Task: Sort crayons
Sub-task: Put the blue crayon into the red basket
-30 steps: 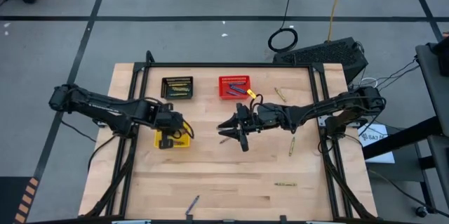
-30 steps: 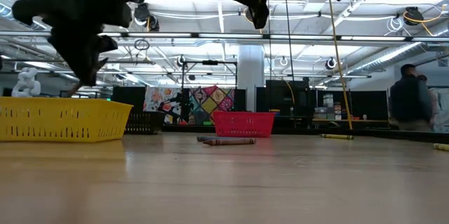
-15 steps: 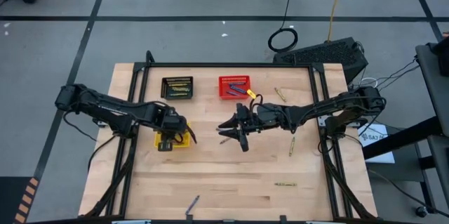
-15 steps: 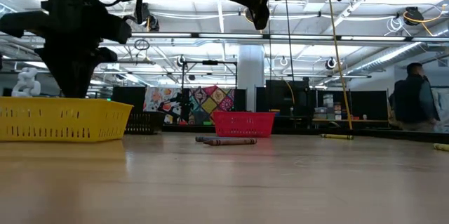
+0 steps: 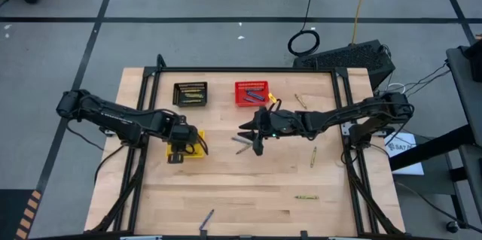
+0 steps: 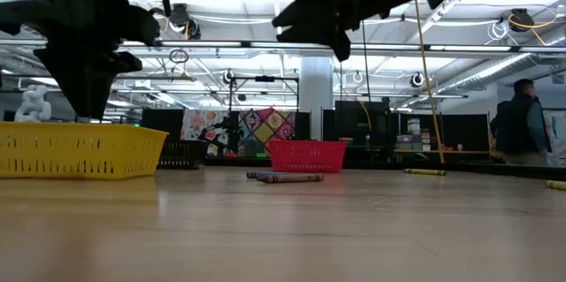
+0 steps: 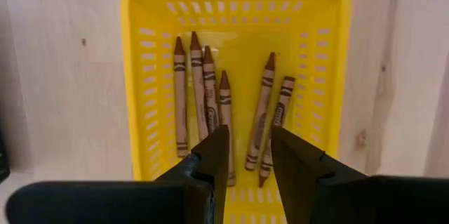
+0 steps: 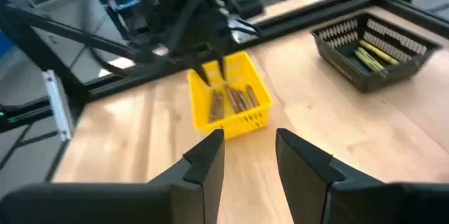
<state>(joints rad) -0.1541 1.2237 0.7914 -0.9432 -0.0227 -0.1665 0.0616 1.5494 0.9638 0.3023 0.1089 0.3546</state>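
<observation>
Above the yellow basket (image 7: 238, 13), the left pincer (image 7: 249, 157) is spread and empty; brown crayons (image 7: 224, 108) lie inside. Mid-counter, two loose crayons (image 5: 242, 145) are approached by the spread right pincer (image 5: 254, 140). Light, stiff and rollable, they are best pinched mid-length.

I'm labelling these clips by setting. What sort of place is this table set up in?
Probably a large robotics lab or workshop hall: an open ceiling with pipes and strip lights, grey floor marked with dark tape lines, and more equipment and a person beyond the wooden table.
</observation>
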